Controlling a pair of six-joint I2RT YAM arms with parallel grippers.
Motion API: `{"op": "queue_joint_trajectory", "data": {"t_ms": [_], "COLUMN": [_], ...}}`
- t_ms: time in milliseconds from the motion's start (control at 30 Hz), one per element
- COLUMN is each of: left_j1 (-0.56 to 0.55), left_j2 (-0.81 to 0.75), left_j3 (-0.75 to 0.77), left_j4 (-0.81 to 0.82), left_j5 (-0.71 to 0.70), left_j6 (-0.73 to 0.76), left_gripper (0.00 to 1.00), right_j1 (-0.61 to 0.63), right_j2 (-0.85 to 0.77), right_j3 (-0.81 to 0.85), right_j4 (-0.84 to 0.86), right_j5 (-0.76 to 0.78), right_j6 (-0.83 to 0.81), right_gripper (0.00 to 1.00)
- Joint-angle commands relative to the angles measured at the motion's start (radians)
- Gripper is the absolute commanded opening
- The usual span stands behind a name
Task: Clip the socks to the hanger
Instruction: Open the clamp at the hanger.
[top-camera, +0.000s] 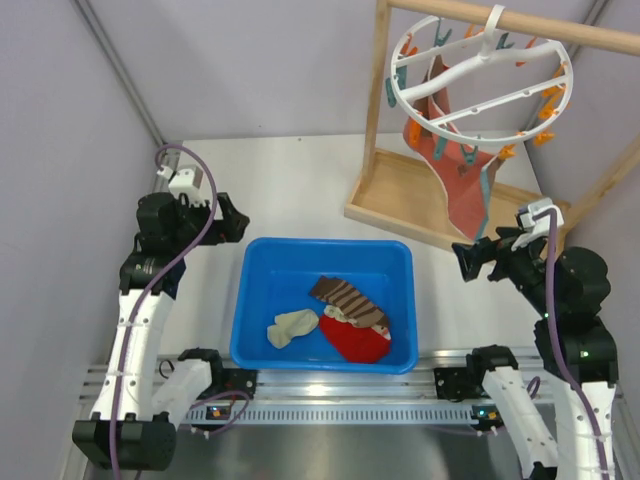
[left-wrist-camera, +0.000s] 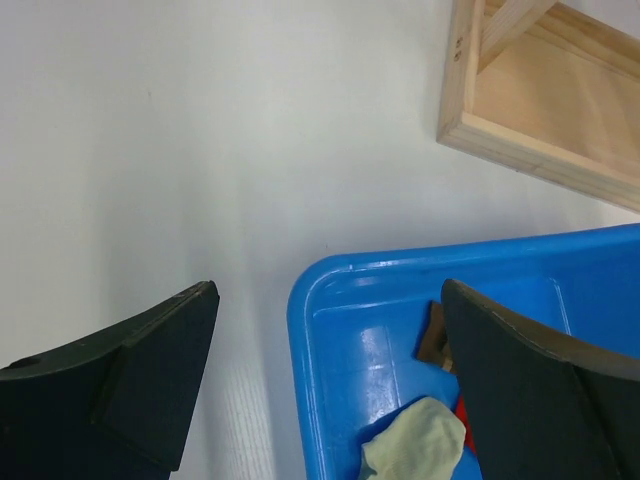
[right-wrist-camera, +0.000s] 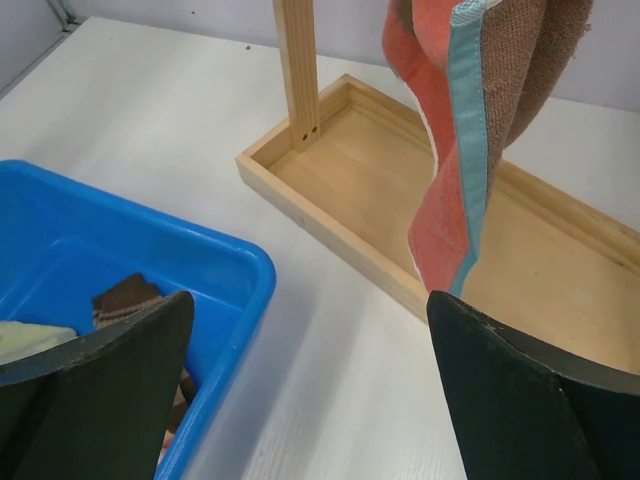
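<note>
Socks: small cream soft-fabric socks (top-camera: 292, 326) lying crumpled in blue rectangular plastic tub (top-camera: 243, 318), near-left of its floor. One plain to see; 2nd prob. the pale scrap wedged betw. brown striped sock (top-camera: 345, 297) and red sock (top-camera: 357, 342). Neither gripped.
Hanger: large white plastic ring hanger w/ cross spokes (top-camera: 402, 92), hooked over round wooden rod (top-camera: 560, 30), tilted, orange + teal pegs dangling round rim. Hung high, likely so clipped items drape free.
On hanger: salmon-red cloth w/ teal edge (top-camera: 465, 190), hanging down toward wooden frame's base tray (top-camera: 395, 205).
Tub spot: on white surface (top-camera: 300, 190) betw. both arms, prob. so either can reach in.
Left end effector (top-camera: 228, 222): jaws wide apart, empty, over tub's far-left corner; cream sock in its wrist view.
Right end effector (top-camera: 465, 262): jaws wide apart, empty, by tub's far-right corner, facing frame base.
Stage (est.): start; no cream sock on hanger yet.
Next (est.): left down into tub for exposed cream sock, clear of other socks.
</note>
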Motion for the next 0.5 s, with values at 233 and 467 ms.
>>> {"op": "queue_joint_trajectory", "data": {"t_ms": [233,467], "left_j1": [0.005,-0.061], "left_j2": [-0.032,0.099], "left_j3": [-0.023,0.031], "left_j4": [0.338,0.509], "left_j5": [0.241,0.297], "left_j6": [-0.049,-0.045], "left_gripper": [0.98,0.98], "right_j1": [-0.109,-0.152], "right_j2": [-0.02,-0.02], "right_j3": [0.053,0.085], "right_j4": [0.093,0.177], "right_j5": [0.029,0.031], "right_j6": [0.16,0.171], "right_gripper": [1.0,1.0]}}
